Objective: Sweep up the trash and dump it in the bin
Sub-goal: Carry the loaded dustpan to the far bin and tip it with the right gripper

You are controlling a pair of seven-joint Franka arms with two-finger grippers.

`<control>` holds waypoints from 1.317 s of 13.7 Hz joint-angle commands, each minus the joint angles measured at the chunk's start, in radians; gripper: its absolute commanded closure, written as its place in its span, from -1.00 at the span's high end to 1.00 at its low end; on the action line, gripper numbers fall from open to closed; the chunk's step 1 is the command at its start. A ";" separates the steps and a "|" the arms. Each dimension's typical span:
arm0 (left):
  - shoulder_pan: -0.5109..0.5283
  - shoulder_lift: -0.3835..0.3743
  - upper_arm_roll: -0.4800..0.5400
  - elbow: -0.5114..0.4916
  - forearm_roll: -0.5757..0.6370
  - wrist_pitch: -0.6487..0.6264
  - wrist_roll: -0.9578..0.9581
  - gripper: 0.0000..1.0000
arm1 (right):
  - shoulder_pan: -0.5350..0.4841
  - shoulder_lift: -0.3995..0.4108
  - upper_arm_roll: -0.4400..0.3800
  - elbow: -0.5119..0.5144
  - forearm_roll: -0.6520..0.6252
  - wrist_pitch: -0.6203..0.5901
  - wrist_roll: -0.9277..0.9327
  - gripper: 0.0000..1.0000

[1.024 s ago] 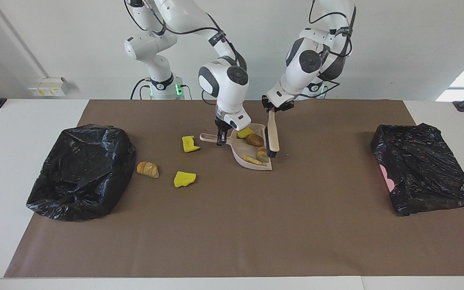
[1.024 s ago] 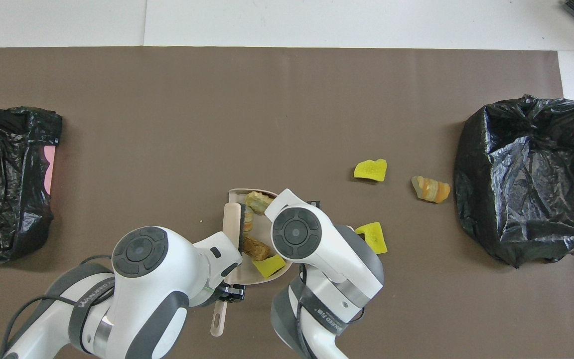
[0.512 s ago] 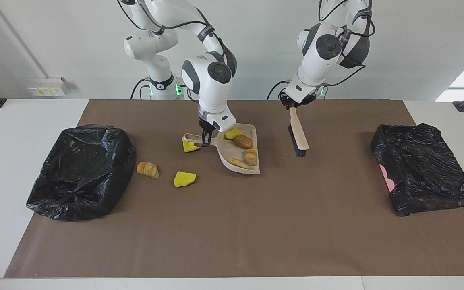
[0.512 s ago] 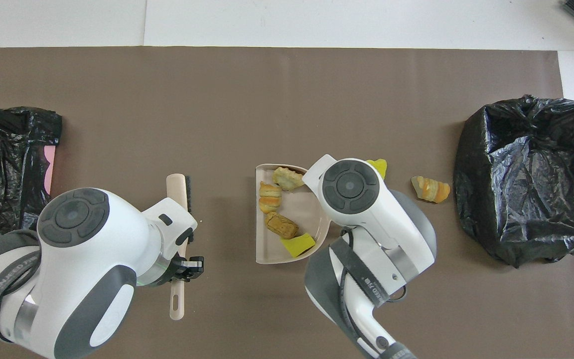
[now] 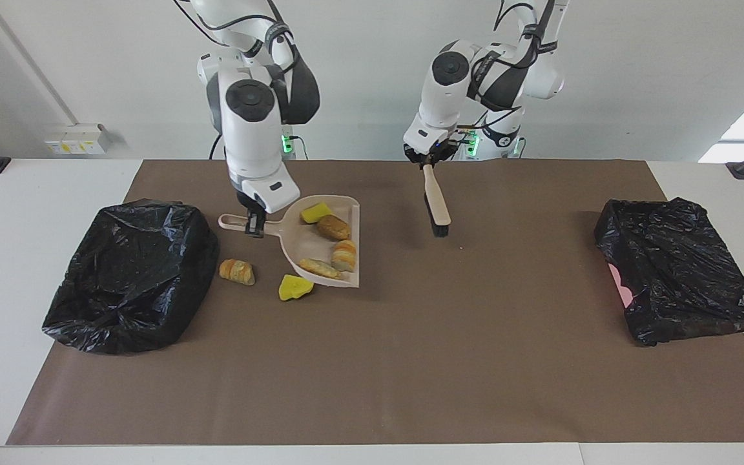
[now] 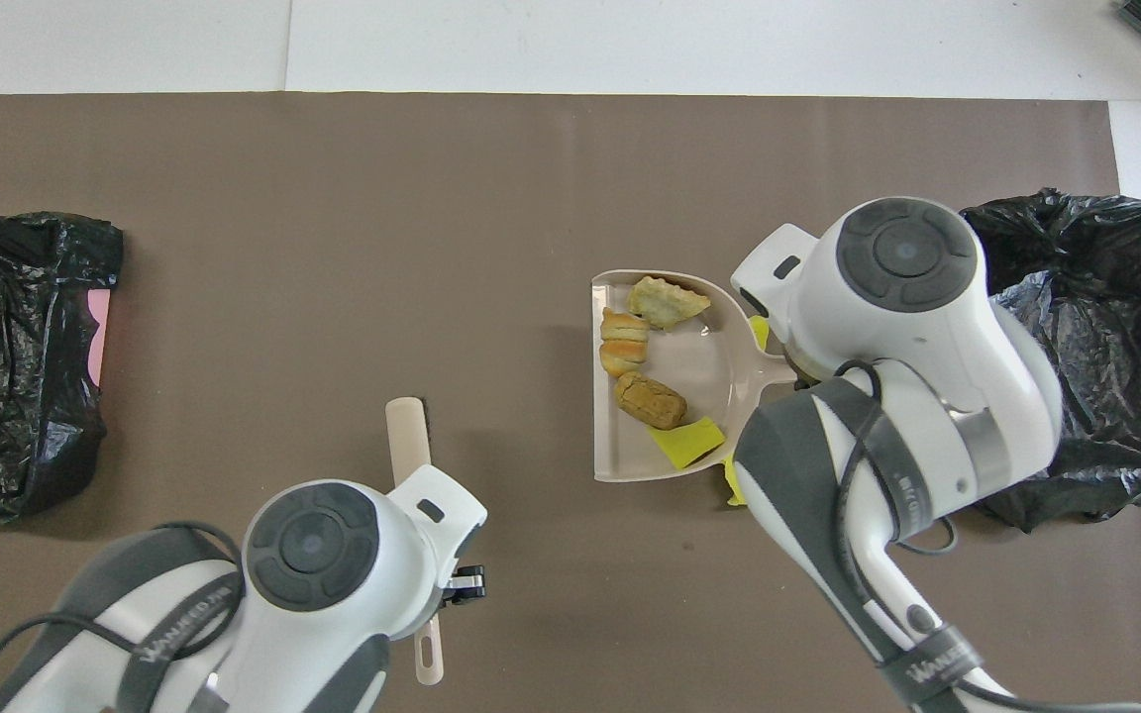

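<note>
I've got the right gripper [image 5: 254,226] clamped on the pale pink dustpan [image 5: 310,248] handle, pan lifted beside the crinkled black-bagged bin [image 5: 130,274] – four scraps of trash [image 5: 333,227] in it, spongy yellow and bready tan, three more on the brown mat [image 5: 411,361] – and the left gripper [image 5: 428,158] closed tight on the black-bristled brush [image 5: 437,206]

Right pincer [image 5: 254,226] holds dustpan [image 5: 320,248] — raised.

Four scraps [image 5: 333,227] lie in the dustpan [image 5: 294,236], three scraps [image 5: 237,271] between it and the bin [image 5: 130,274].
</note>
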 commanded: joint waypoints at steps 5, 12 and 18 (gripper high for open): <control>-0.089 0.070 0.016 -0.030 -0.125 0.128 -0.021 -1.00 | -0.283 -0.001 0.005 0.066 -0.026 0.002 -0.202 -1.00; -0.144 0.107 0.016 -0.025 -0.168 0.152 -0.036 -1.00 | -0.487 -0.016 0.005 0.042 -0.238 0.074 -0.217 -1.00; -0.170 0.156 0.017 -0.025 -0.166 0.195 -0.027 -1.00 | -0.533 -0.111 0.007 -0.127 -0.558 0.198 -0.219 -1.00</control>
